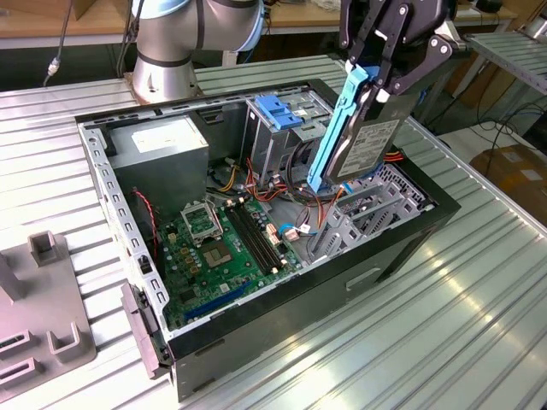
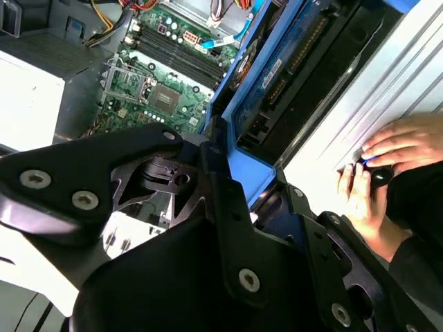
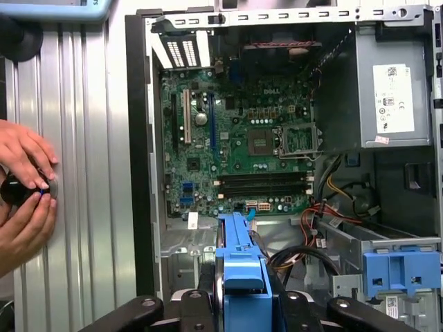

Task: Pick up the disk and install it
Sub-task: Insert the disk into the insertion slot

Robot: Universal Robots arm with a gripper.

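Ribbed metal table (image 1: 479,299), open computer case (image 1: 256,333), jaws clamped on blue-railed grey disk (image 1: 372,141)

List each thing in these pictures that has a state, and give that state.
computer case: on its side, panel off.
disk: gripped, tilted above the computer case.
tool: shut on the disk.
drive cage: seated in the computer case.
CPU socket: bare, no cooler.

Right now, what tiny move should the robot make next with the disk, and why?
Probably nudge the disk toward the open metal drive bay, on the exterior view's right. The gripper holds the disk on edge above the open computer case, beside that bay and not in it.
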